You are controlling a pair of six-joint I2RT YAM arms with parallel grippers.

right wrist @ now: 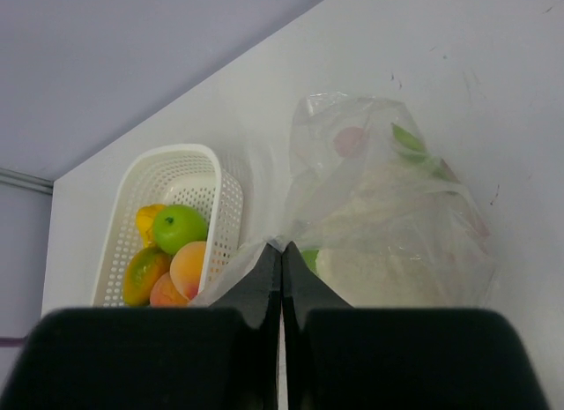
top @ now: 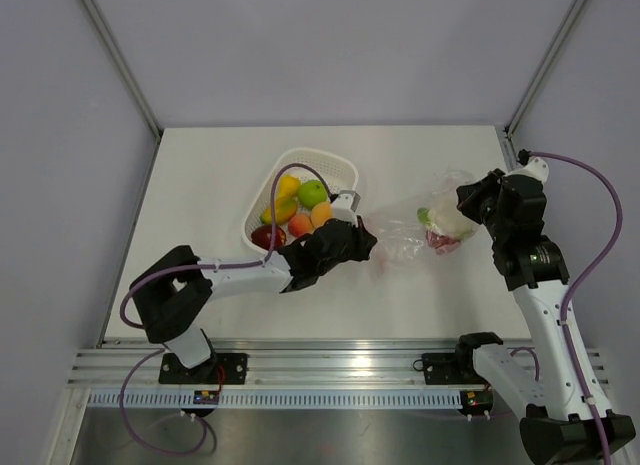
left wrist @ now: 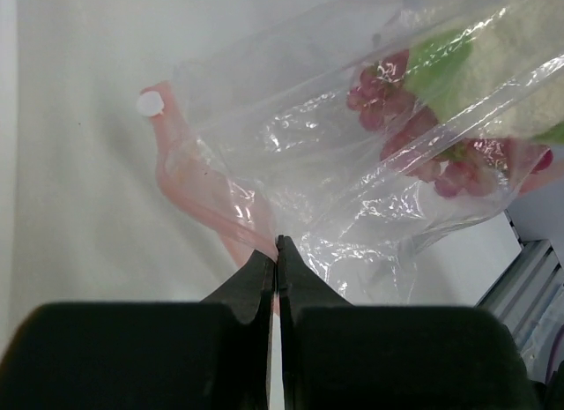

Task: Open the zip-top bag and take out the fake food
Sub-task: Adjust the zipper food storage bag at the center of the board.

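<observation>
Clear crinkly zip-top bag (top: 410, 240) is held up over the white desk (top: 200, 205) beside a white perforated basket (top: 320, 153). Left wrist: the left claw (left wrist: 278, 251) is pinched shut on its edge, with dark red fake food (left wrist: 397, 119) inside. Right wrist: the right claw (right wrist: 282, 251) is closed, apparently nipping the film.

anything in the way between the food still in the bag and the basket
Yes. The left gripper, shut on the zip-top bag at its pink-strip end, sits with its wrist between the bag and the white basket. The leafy piece and dark red piece are also wrapped in the bag's plastic.
</observation>
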